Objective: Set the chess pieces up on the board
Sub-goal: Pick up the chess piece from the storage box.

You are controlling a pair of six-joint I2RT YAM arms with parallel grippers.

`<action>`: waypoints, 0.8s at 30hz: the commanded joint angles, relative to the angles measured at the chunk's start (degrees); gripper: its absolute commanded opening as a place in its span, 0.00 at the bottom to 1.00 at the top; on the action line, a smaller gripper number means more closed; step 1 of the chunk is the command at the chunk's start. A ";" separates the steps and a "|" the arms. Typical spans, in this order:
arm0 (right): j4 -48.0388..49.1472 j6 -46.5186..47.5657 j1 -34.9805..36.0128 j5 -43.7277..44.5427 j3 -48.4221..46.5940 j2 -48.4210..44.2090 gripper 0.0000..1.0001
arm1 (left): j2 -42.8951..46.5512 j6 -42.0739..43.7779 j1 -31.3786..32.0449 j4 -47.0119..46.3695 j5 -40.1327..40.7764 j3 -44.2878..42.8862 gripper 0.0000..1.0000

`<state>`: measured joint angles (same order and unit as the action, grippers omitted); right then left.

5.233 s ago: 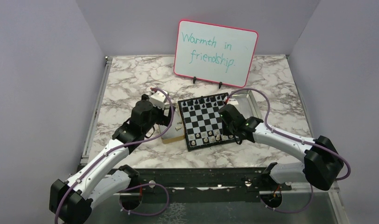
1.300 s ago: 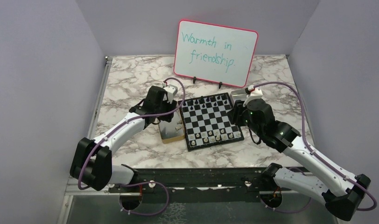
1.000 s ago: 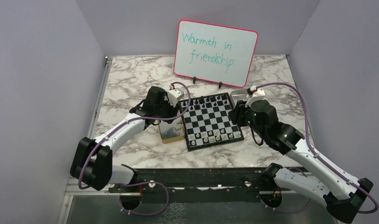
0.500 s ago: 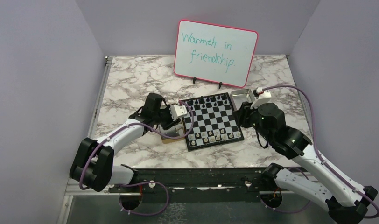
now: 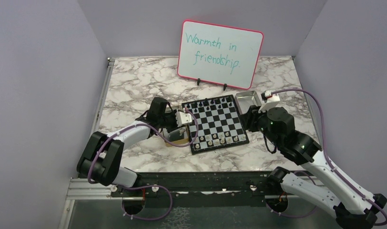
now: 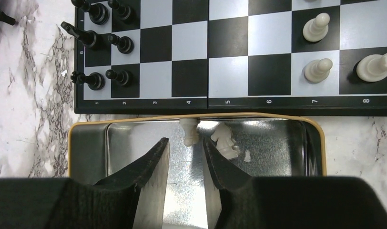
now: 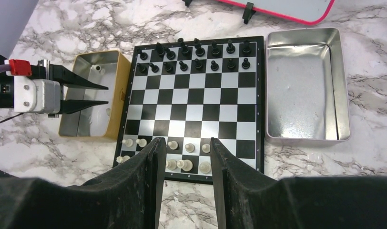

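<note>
Board [image 7: 196,102] sat on worktop [image 5: 134,81]. Black chess pieces [image 7: 199,49] filled far rows; cream rows [image 7: 184,164] gappy. Three cream pieces [image 6: 189,132] lay in tan box [image 6: 86,143]. Left gripper [image 6: 184,142] parted, empty, above them; right gripper [image 7: 187,140] parted, empty, over board.

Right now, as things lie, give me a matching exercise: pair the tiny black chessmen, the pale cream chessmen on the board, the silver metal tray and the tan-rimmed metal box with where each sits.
Things:
1. tiny black chessmen
2. pale cream chessmen standing on the chequered board
3. silver rectangular metal tray
4. tan-rimmed metal box

Places:
A. beside the board's right edge
B. the board's two far rows
C. beside the board's left edge
D. the board's two near rows

Pairs: 1-B, 2-D, 3-A, 4-C.
</note>
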<state>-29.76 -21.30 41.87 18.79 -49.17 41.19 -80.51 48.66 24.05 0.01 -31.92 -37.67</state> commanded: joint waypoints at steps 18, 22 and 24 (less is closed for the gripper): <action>3.14 1.49 -0.47 -0.78 1.10 1.88 0.44 | -10.17 5.46 -0.32 -0.29 1.54 -3.91 0.28; 3.02 1.26 -0.47 -1.09 1.51 1.19 0.44 | -11.71 6.61 -0.32 1.63 0.98 -4.71 0.25; 2.71 1.14 -0.47 -1.34 1.54 0.98 0.44 | -11.86 6.96 -0.32 2.33 1.13 -4.95 0.23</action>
<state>-28.34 -20.64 41.87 18.55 -48.31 43.16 -90.83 53.34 24.01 -0.40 -30.59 -41.19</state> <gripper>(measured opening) 0.440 0.253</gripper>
